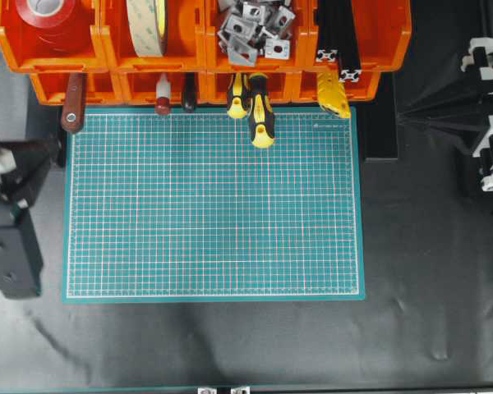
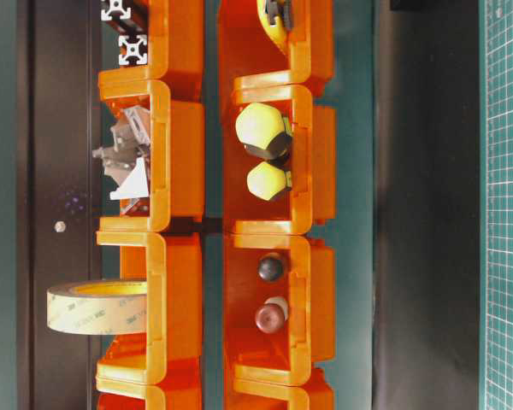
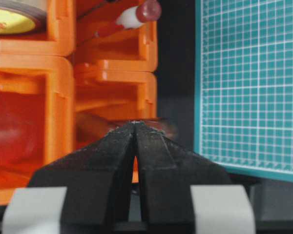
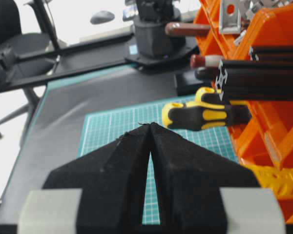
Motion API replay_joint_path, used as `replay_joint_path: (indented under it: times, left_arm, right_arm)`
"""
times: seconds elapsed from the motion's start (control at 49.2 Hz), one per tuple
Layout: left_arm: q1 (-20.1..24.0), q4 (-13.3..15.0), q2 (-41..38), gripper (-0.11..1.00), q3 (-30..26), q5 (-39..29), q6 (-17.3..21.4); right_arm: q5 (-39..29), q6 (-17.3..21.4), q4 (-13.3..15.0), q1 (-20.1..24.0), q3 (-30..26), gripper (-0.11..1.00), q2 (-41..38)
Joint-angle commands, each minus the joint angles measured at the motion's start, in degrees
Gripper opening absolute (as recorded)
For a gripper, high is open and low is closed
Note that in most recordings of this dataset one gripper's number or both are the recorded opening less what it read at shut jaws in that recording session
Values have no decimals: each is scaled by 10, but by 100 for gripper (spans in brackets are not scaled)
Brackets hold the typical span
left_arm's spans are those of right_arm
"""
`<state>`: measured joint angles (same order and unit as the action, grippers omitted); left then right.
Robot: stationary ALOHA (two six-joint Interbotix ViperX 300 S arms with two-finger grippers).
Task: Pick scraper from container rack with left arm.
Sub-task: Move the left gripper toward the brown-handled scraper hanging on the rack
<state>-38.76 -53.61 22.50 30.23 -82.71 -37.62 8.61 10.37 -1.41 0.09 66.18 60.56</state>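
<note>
The scraper (image 1: 72, 103) lies in the leftmost lower bin of the orange container rack (image 1: 107, 49). Its reddish-brown handle with the hole sticks out over the mat's far left corner, and its blade is hidden in the bin. My left gripper (image 1: 56, 146) is shut and empty, just left of and in front of the handle. In the left wrist view the handle (image 3: 93, 126) is a brown blur right behind the closed fingertips (image 3: 136, 123). My right gripper (image 1: 399, 117) is shut and empty at the rack's right end; it also shows in the right wrist view (image 4: 149, 125).
Two yellow-and-black screwdrivers (image 1: 259, 111), a red-knobbed tool (image 1: 162, 104) and a black-handled tool (image 1: 188, 100) stick out of the lower bins. The upper bins hold tape rolls (image 1: 148, 25) and metal brackets (image 1: 251, 29). A green cutting mat (image 1: 214, 205) lies in front of the rack.
</note>
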Motion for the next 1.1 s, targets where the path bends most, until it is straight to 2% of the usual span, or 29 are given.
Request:
replay_joint_path:
  times: [0.0,0.264,0.427,0.508,0.671,0.772,0.813,0.955,1.077]
  left_arm:
    - [-1,-11,-13,0,12,-3,-24]
    - [0,-11,-32,0,22,-15,-24]
    - [1,-11,-24,3,31,9,-25]
    - [2,-11,-21,17,39,19,-25]
    - [18,-11,-22,66,65,33,-25]
    - [38,-11,-20,87,75,58,-21]
    - [48,-11,-18,90,77,69,-20]
    - [83,-11,-23,90,94,106,-17]
    - [102,-11,-35,90,106,112,-16]
  right_arm:
    - [-1,4,-3,1,-18,1,-4]
    - [-2,15,-3,1,-15,1,-3]
    - [-2,15,-3,1,-14,1,-3]
    - [-2,15,-3,1,-14,1,-3]
    - [-1,16,-3,-1,-14,1,-2]
    - [-2,17,-3,-1,-13,1,-2]
    - [-2,17,-4,-1,-14,1,-2]
    - [-1,18,-4,-1,-13,1,-2]
    - [-2,28,-4,-1,-14,1,0]
